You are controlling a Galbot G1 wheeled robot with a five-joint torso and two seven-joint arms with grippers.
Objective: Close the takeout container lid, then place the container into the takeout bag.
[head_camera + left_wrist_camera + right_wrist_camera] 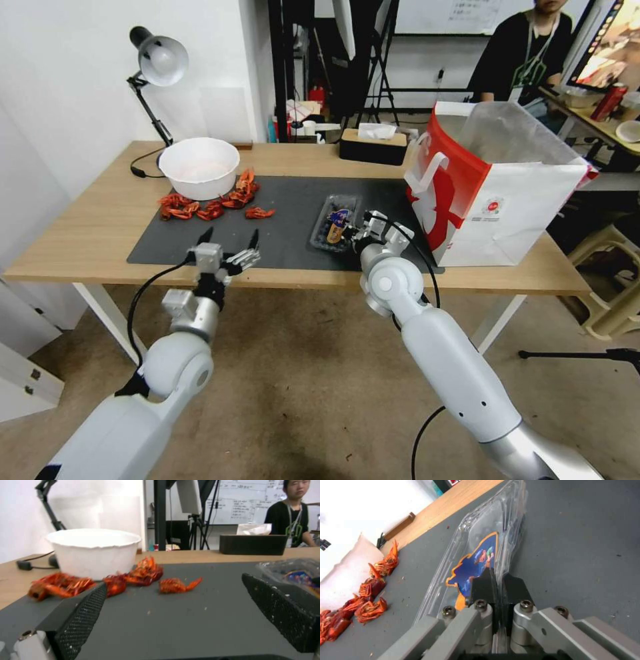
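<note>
Between the two black pads of the right gripper a thin clear plastic edge of the lid is pinched, the jaws almost together on it. That lid bears a blue sticker with an orange border; whatever is printed on it is too small to read. The takeout container lies on the dark mat, right at the right gripper, toward 9 o'clock. At 3 o'clock from the container stands the takeout bag, red and white, mouth open, with a small round logo on its white face that I cannot read. The left gripper hovers at the near edge of the mat, at 9 o'clock from the container and well apart, its jaws spread wide and empty; its mesh-textured fingers frame the mat. Red crayfish lie scattered beside a white bowl. A black tissue box sits at the far edge of the wooden table, a desk lamp by the white wall
</note>
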